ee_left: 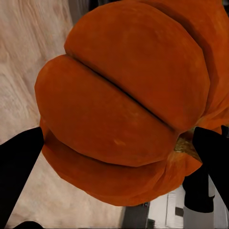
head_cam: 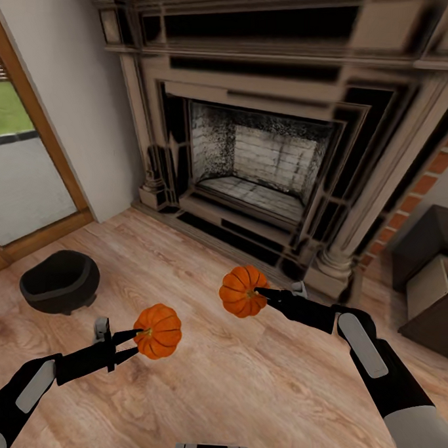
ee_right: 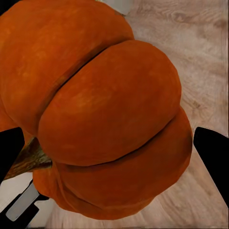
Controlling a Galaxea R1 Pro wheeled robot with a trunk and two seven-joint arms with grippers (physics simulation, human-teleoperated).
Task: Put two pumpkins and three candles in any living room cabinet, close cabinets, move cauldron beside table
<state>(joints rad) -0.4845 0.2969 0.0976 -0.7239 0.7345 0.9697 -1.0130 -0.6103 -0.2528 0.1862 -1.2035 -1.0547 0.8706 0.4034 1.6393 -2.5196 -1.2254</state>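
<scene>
Two bright orange ribbed pumpkins are held above the wooden floor in front of the fireplace. My left gripper (head_cam: 133, 344) is shut on one pumpkin (head_cam: 158, 330), whose ribs bulge between the black fingers (ee_left: 19, 162) in the left wrist view (ee_left: 124, 105). My right gripper (head_cam: 260, 295) is shut on the other pumpkin (head_cam: 242, 290), seen close up with its stem in the right wrist view (ee_right: 105, 114). The black round-bellied cauldron (head_cam: 59, 282) stands on the floor to the left, beyond my left arm. No candles or table are in view.
A large stone fireplace (head_cam: 267, 154) fills the wall ahead, with a brick strip (head_cam: 423, 185) to its right. A dark cabinet with a beige panel (head_cam: 431, 281) sits at the right. A wood-framed glass door (head_cam: 23, 167) is at the left. Wooden floor (head_cam: 242, 382) lies open below the arms.
</scene>
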